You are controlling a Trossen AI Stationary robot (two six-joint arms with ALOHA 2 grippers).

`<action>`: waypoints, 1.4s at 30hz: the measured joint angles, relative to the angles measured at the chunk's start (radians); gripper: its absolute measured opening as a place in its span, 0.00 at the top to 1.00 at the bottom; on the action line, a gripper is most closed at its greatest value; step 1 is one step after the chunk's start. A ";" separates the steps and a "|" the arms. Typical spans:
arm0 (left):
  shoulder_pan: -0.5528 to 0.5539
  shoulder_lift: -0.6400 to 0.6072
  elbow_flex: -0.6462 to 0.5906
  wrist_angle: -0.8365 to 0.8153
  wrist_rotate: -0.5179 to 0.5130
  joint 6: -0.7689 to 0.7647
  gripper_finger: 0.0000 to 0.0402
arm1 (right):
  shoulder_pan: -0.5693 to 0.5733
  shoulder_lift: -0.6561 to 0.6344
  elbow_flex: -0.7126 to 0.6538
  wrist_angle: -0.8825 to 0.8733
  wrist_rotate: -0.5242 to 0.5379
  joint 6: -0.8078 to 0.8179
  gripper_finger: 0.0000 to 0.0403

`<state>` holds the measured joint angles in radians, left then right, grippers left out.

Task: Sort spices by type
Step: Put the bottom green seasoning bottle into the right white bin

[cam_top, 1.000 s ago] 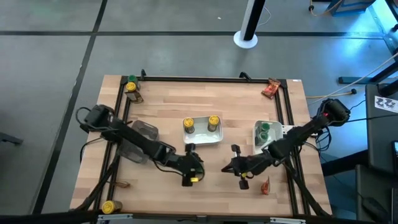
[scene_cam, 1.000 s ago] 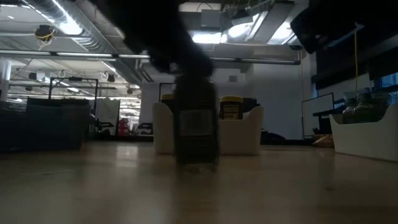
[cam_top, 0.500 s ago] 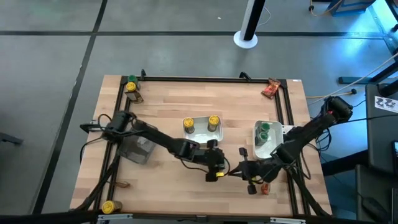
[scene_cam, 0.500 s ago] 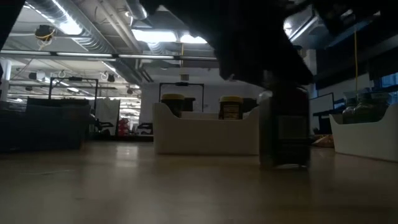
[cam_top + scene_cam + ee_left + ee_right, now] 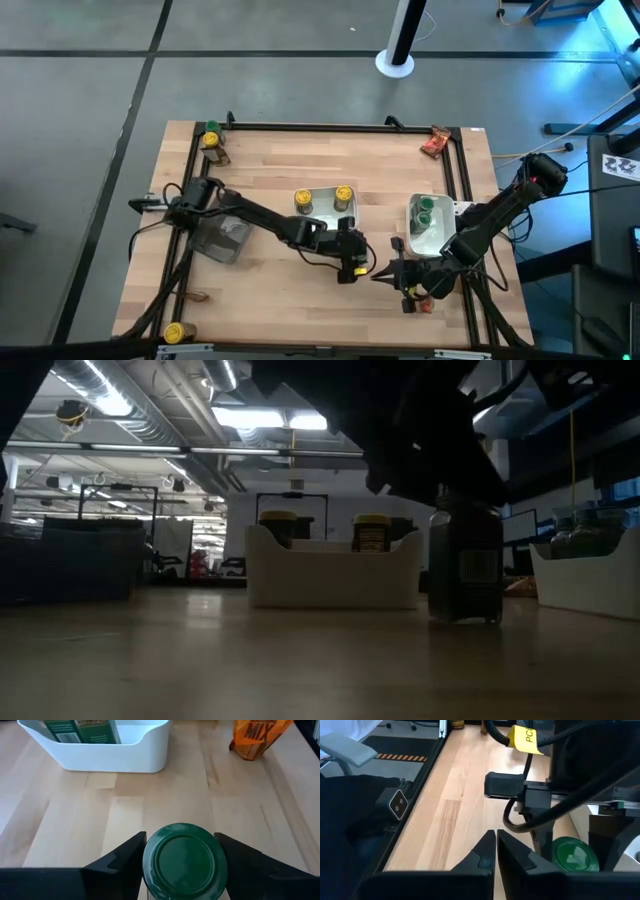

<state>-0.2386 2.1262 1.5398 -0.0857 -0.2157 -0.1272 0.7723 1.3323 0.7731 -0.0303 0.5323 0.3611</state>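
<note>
My left gripper point(image 5: 182, 865) reaches across to the table's middle right point(image 5: 352, 264) and is shut on a small jar with a green lid point(image 5: 184, 860). In the low view this jar point(image 5: 465, 565) stands upright, dark, under the gripper. My right gripper point(image 5: 496, 845) is shut and empty, just right of that jar point(image 5: 396, 276). A white tray point(image 5: 412, 240) with green-lid jars point(image 5: 425, 212) sits by the right edge. A second white tray point(image 5: 325, 222) holds two yellow-lid jars point(image 5: 343, 194). A red-orange packet point(image 5: 426, 300) stands upright near the right gripper. My left gripper pinches the green-lid jar between its two fingers point(image 5: 125, 862), one on each side just below the lid's rim point(image 5: 150, 870). The fingers come slanting down from the table's left. The jar is upright; whether its base point(image 5: 465, 618) rests on the table cannot be told.
A clear grey bin point(image 5: 222, 238) stands at the left. More jars stand at the far left corner point(image 5: 211, 143) and the near left corner point(image 5: 175, 332). Packets lie at the far right corner point(image 5: 435, 143) and near left point(image 5: 197, 297). Bare wood point(image 5: 270, 170) lies beyond the trays.
My left gripper has carried the green-lid jar toward the table's right, from near the table's middle to just left of the right gripper, keeping it upright. My right gripper has drawn back a little toward the right edge, staying shut.
</note>
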 joint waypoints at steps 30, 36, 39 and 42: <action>-0.083 -0.353 -0.032 -0.324 -0.174 0.030 0.42 | 0.000 0.001 0.000 0.108 0.053 -0.021 0.95; -0.162 -0.582 -0.221 -0.411 -0.236 0.029 0.42 | -0.074 0.001 0.000 0.103 -0.011 0.079 0.88; -0.179 -0.709 -0.373 -0.370 -0.235 0.001 0.42 | -0.120 0.003 0.000 0.101 -0.032 0.080 0.73; -0.173 -0.831 -0.539 -0.236 -0.235 -0.011 0.42 | -0.158 0.000 0.000 0.087 -0.016 0.077 0.56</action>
<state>-0.4116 1.2950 1.0004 -0.3218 -0.4511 -0.1380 0.6144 1.3320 0.7727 0.0563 0.5160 0.4377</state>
